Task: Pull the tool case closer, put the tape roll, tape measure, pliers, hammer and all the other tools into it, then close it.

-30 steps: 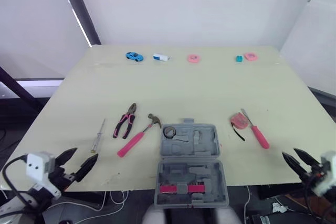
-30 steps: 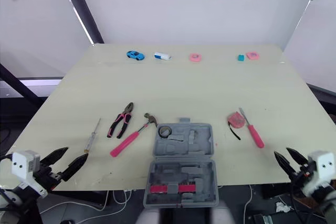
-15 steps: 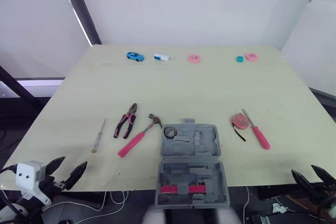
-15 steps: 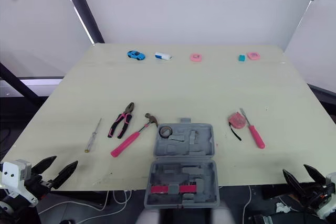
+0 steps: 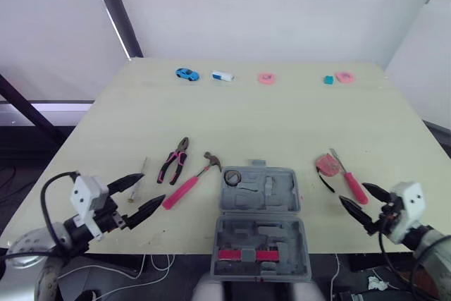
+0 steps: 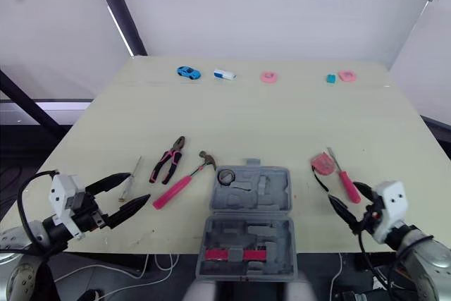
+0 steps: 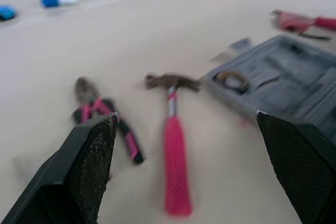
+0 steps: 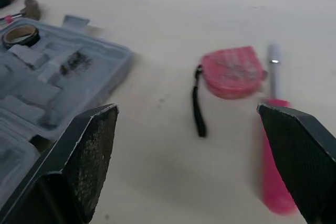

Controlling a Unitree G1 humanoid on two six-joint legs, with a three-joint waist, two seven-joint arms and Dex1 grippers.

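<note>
Lying open, the grey tool case (image 5: 279, 199) holds a tape roll (image 5: 230, 176).

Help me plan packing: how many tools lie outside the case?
5: thin screwdriver, pliers and hammer left of the case; tape measure and pink screwdriver right of it.

Blurred hammer (image 7: 175, 150) and pliers (image 7: 100, 107)

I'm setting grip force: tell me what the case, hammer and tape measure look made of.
Case: grey moulded plastic, matte, judging by its shaped recesses. Hammer: dark, dull metal-looking head and pale shaft; pink handle, likely plastic or rubber, finish unclear. Tape measure: pink casing, probably plastic, with a black strap that looks like cord or fabric.
</note>
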